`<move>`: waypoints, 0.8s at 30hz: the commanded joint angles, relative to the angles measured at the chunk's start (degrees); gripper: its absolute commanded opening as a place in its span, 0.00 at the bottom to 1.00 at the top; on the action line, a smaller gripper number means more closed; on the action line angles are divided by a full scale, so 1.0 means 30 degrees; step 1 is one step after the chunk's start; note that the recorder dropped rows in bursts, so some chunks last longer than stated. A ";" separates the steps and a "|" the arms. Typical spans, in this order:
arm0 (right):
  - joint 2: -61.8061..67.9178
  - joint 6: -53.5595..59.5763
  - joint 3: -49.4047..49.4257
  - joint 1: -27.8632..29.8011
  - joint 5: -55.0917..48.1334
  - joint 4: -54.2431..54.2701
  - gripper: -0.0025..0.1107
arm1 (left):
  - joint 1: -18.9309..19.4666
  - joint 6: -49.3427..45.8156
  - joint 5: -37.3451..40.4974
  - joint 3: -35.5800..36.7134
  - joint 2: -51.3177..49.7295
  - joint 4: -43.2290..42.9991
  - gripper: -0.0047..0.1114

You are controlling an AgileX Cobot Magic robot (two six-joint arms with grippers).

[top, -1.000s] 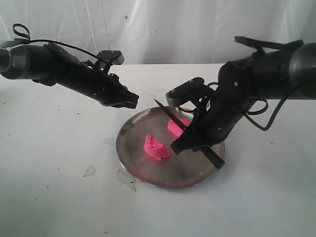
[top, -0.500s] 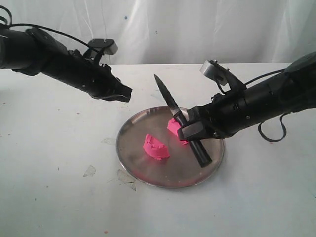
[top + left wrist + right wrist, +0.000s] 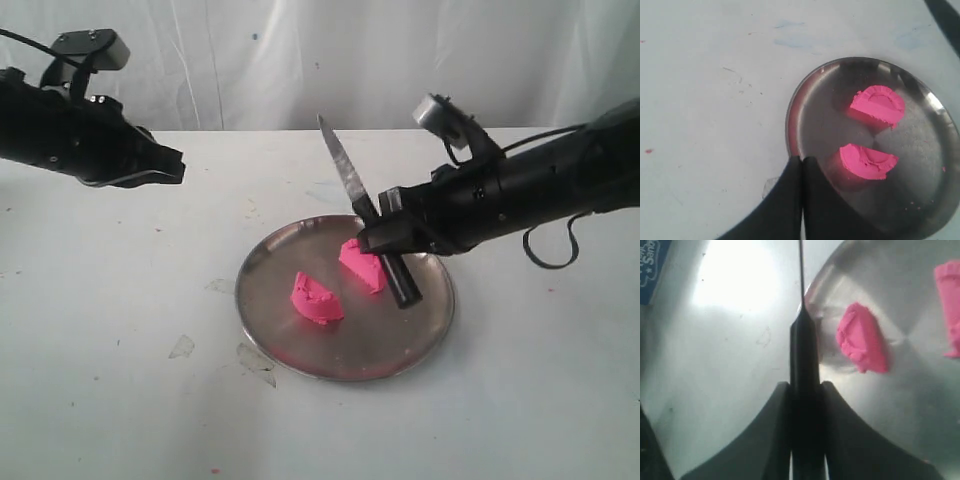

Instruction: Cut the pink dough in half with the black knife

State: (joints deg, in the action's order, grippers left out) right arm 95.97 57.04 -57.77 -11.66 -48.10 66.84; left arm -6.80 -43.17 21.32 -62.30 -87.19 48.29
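The pink dough (image 3: 343,280) is split into two half-rounds lying apart; the black knife (image 3: 362,208) is held tilted, tip up.

The black knife (image 3: 802,365) handle runs off the frame edge (wrist view), hidden between pincer fingers (image 3: 775,440).

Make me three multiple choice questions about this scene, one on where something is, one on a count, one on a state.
1. Where is the dough?
A. on the plate
B. on the table
C. in the left gripper

2. How many dough pieces?
A. one
B. two
C. three

3. The right gripper is:
A. open
B. shut on the knife
C. shut on dough

Answers:
1 A: both pieces lie on the plate.
2 B: two half-rounds show.
3 B: the right gripper clamps the knife by its handle, blade tilted up.
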 commanded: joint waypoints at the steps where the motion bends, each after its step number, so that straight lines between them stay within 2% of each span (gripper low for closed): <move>1: -0.1168 -0.2064 -0.1351 0.0224 0.2615 -0.5041 0.02 | 0.0114 0.0378 0.0340 0.1544 0.1969 0.0143 0.04; 6: -0.2438 -0.4561 -0.2573 0.0224 0.4053 -1.2432 0.02 | 0.0114 0.0378 0.0323 0.2872 0.3825 0.0143 0.04; 10: -0.2967 -0.9849 -0.2756 0.0224 0.4829 -2.0620 0.02 | 0.0114 0.0378 0.0082 0.3683 0.4886 0.0143 0.04; 13: -0.2967 -1.4487 -0.2756 0.0224 0.2817 -2.7388 0.02 | 0.0114 0.0378 -0.0242 0.3986 0.5369 0.0143 0.04; 15: -0.2967 -1.6808 -0.2707 0.0224 0.0773 -3.0392 0.02 | 0.0114 0.0378 -0.0241 0.4016 0.5462 0.0143 0.04; 17: -0.2967 -1.7598 -0.2707 0.0224 -0.1403 -3.0985 0.02 | 0.0114 0.0378 -0.0241 0.4016 0.5503 0.0143 0.04; 20: -0.3092 -1.7484 -0.2707 0.0224 -0.3886 -2.9772 0.02 | 0.0114 0.0344 -0.0241 0.4016 0.5501 0.0143 0.04; 24: -0.3223 -1.5235 -0.2707 0.0224 -0.5600 -2.4785 0.02 | 0.0114 0.0344 -0.0241 0.4016 0.5501 0.0143 0.04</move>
State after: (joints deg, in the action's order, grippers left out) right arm 87.20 7.89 -65.65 -11.21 -61.51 -16.42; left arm -6.65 -42.44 20.17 -50.72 -71.33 48.16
